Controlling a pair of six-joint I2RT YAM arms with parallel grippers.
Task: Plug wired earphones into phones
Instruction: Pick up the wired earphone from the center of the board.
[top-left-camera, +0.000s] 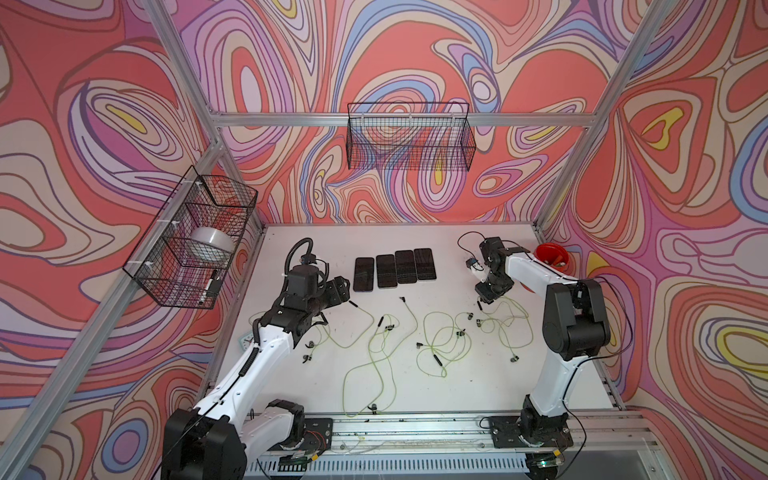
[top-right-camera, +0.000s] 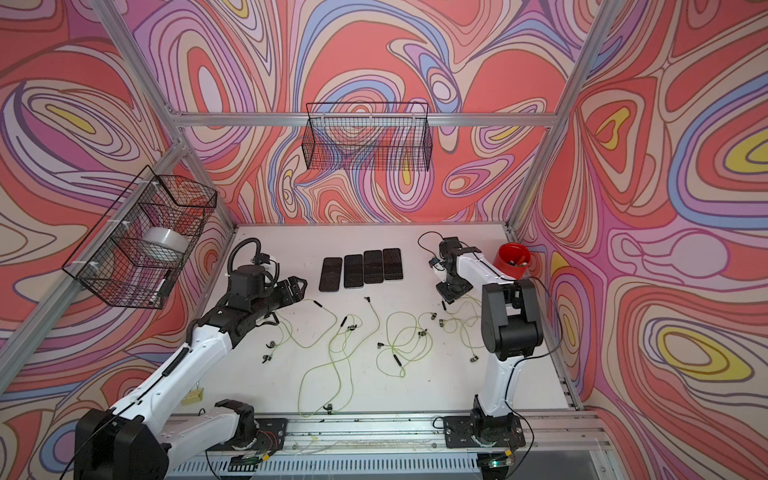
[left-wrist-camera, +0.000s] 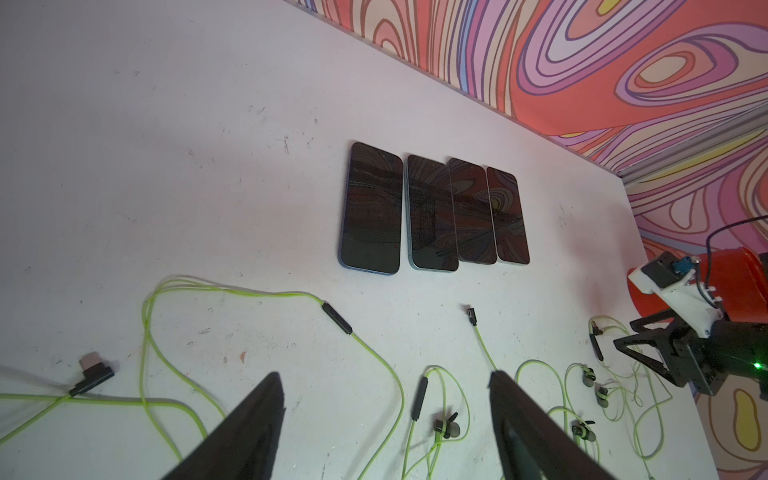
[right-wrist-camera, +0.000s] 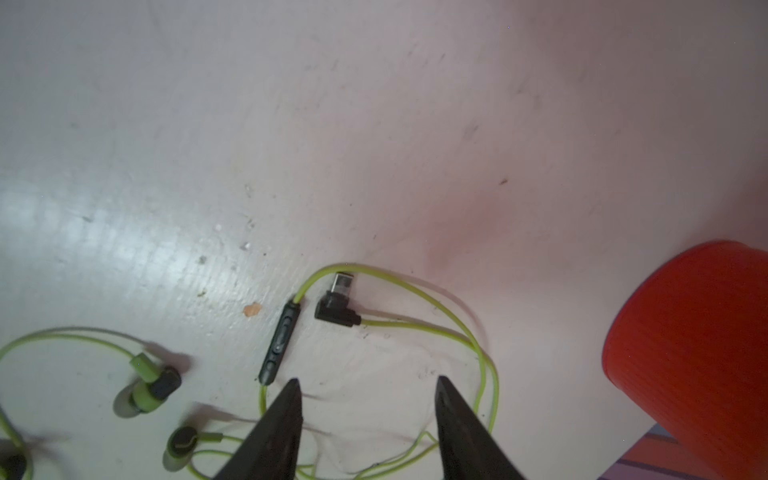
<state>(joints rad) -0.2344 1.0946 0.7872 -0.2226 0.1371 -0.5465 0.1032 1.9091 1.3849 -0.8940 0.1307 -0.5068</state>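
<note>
Four black phones (top-left-camera: 386, 271), flat, dark screens up, edge to edge in a row toward the table's (top-left-camera: 457, 374) back. Yellow-green wired earphones (left-wrist-camera: 337, 319), unplugged, in loose loops across the table's middle and front.

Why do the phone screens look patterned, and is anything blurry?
Left wrist view: the glossy phones mirror the swirly wall. Right wrist view: glare whitens the table, the red cup casts a pink tint, earbuds look soft. Both top views: sharp.
</note>
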